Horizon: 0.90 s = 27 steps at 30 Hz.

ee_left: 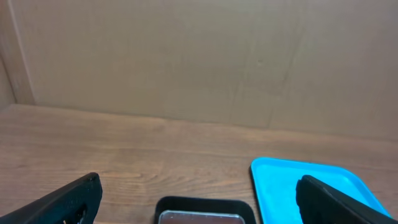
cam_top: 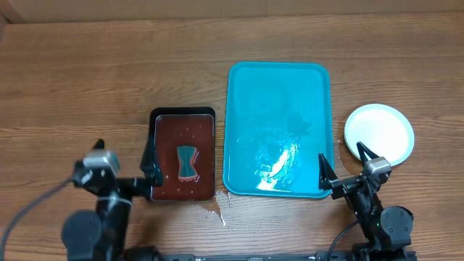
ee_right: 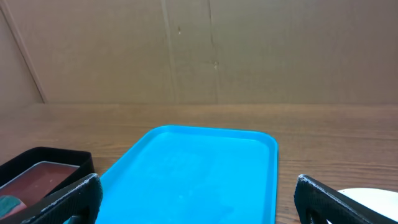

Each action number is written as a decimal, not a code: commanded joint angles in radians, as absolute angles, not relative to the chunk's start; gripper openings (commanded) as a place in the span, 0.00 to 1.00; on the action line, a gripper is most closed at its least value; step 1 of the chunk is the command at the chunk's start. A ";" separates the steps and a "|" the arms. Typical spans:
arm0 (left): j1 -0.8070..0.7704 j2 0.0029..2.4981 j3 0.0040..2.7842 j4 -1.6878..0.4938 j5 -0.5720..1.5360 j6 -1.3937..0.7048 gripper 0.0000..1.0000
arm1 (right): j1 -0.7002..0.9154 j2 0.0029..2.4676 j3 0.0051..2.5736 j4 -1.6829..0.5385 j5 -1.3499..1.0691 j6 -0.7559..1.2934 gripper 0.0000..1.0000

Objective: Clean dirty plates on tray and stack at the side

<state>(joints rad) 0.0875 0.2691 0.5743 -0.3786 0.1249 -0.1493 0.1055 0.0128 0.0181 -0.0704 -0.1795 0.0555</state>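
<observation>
The turquoise tray lies in the middle of the table with nothing on it; it also shows in the left wrist view and the right wrist view. A white plate sits on the wood tabletop right of the tray; whether others lie under it I cannot tell. Its edge shows in the right wrist view. My left gripper is open and empty beside the black tray. My right gripper is open and empty at the turquoise tray's near right corner, just in front of the plate.
A small black tray with a dark red inside holds a teal sponge, left of the turquoise tray. A few wet spots lie on the table by the front edge. A cardboard wall stands at the back.
</observation>
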 commanded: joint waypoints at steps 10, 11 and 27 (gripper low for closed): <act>0.092 0.003 0.189 -0.162 0.150 -0.135 1.00 | 0.104 0.005 0.008 -0.065 -0.180 0.055 1.00; 0.088 0.003 0.161 -0.126 0.146 -0.134 1.00 | 0.104 0.005 0.008 -0.065 -0.180 0.055 1.00; 0.078 0.006 0.005 -0.064 0.147 -0.134 1.00 | 0.104 0.005 0.008 -0.065 -0.180 0.055 1.00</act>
<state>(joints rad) 0.0845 0.0135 0.0082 -0.0608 0.1429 -0.1463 0.1055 0.0132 0.0181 -0.0700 -0.1791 0.0555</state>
